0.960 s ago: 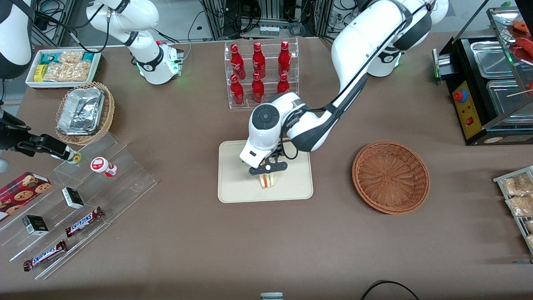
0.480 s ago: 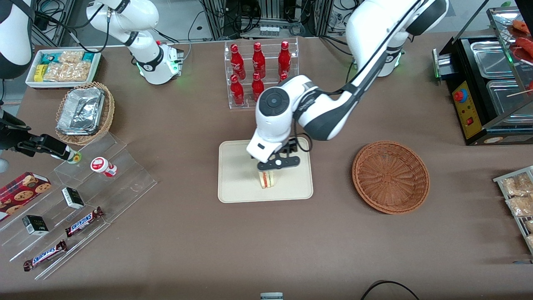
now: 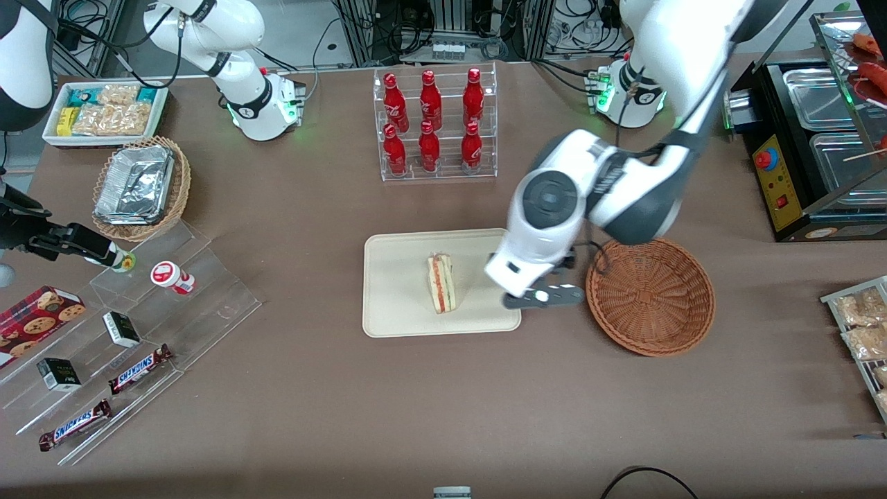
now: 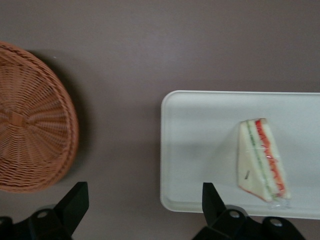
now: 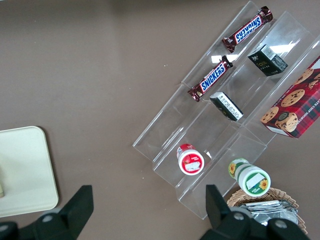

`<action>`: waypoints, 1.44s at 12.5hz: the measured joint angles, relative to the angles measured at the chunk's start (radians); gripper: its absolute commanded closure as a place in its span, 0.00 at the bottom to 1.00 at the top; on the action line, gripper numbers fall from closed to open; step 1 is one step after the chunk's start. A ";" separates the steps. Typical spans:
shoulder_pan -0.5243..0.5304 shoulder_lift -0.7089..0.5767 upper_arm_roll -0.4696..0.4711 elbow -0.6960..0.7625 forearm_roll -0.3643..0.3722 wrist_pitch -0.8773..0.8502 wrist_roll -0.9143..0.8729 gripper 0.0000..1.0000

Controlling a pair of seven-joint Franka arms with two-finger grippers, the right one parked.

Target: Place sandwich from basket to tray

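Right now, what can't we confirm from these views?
- Left wrist view: basket cut off by the frame edge.
- Right wrist view: sandwich almost wholly cropped.

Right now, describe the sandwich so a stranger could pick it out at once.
Find the rack of red bottles at mid-table; the cream tray lies nearer the front camera than it, beside the round brown wicker basket. The sandwich lies on that tray, the only thing there: a pale bread wedge with red and green filling stripes. The hand, open and holding nothing, hangs between tray and basket.
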 measured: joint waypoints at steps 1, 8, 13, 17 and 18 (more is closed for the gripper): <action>0.041 -0.028 0.000 -0.029 -0.015 -0.002 0.058 0.00; 0.179 -0.168 0.000 -0.168 -0.069 -0.007 0.230 0.00; 0.317 -0.289 0.051 -0.233 -0.131 -0.124 0.526 0.00; 0.296 -0.401 0.171 -0.239 -0.151 -0.250 0.654 0.00; 0.286 -0.425 0.189 -0.240 -0.152 -0.274 0.662 0.00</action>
